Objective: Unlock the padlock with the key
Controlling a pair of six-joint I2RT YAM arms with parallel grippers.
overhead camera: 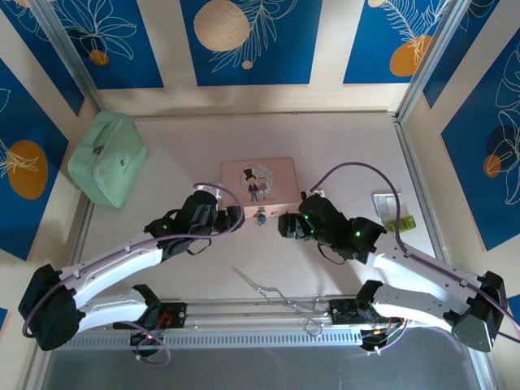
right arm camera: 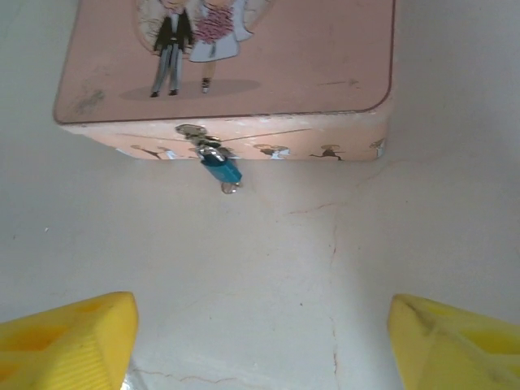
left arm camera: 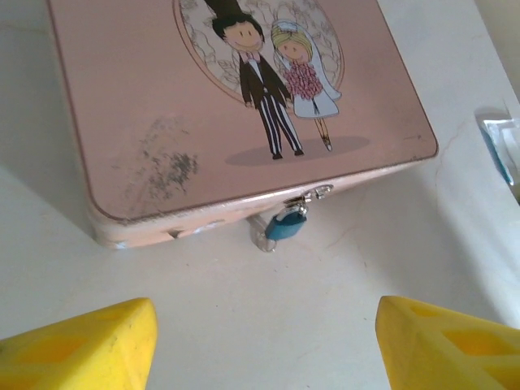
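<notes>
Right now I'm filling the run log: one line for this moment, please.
padlock: hanging at latch of pink box | left gripper: open, empty, short of padlock | right gripper: open, empty, short of padlock

No legible txt, nos. or brands; pink box (left arm camera: 146, 73) lid carries just a cartoon pic.

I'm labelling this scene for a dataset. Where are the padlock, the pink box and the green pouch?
padlock (right arm camera: 221, 169), right wrist view, on its blue body.
pink box (left arm camera: 138, 89), left wrist view, on the bare lid beside the picture.
green pouch (overhead camera: 106, 158), top view, middle of its top.
</notes>
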